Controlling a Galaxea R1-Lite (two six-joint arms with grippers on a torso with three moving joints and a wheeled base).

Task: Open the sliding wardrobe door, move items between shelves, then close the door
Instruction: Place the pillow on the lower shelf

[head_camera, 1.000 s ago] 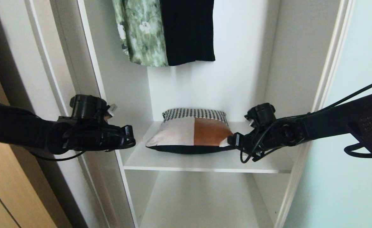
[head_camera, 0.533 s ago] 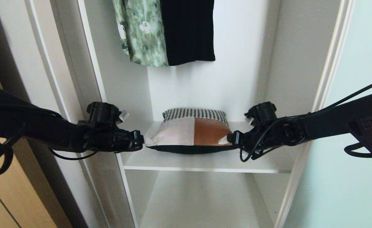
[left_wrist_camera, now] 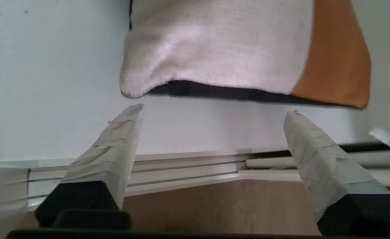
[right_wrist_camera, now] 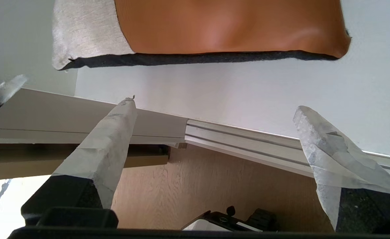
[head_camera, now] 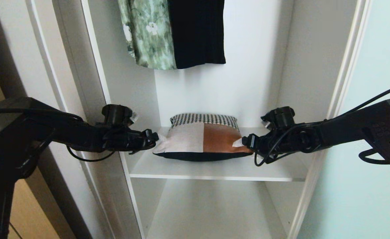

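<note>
The patchwork cushion (head_camera: 201, 141) lies flat on the upper white shelf (head_camera: 215, 171) inside the wardrobe. My left gripper (head_camera: 157, 137) is at the cushion's left front corner, jaws open, with nothing between its taped fingers. In the left wrist view the left gripper (left_wrist_camera: 213, 111) stands just short of the cushion (left_wrist_camera: 215, 49). My right gripper (head_camera: 239, 143) is open at the right front corner. Seen from the right wrist, the right gripper (right_wrist_camera: 215, 104) is apart from the cushion (right_wrist_camera: 228, 23). The sliding wardrobe door (head_camera: 374, 132) is pushed aside on the right.
A green floral garment (head_camera: 148, 33) and a black garment (head_camera: 196, 33) hang above the cushion. A lower white shelf (head_camera: 211, 212) lies under the upper one. White side walls close in both arms. A tan wooden door (head_camera: 26, 212) stands at the far left.
My left arm has reached forward and right, from outside the wardrobe frame to the cushion's left corner, and its jaws have opened. The right gripper has hardly moved.
</note>
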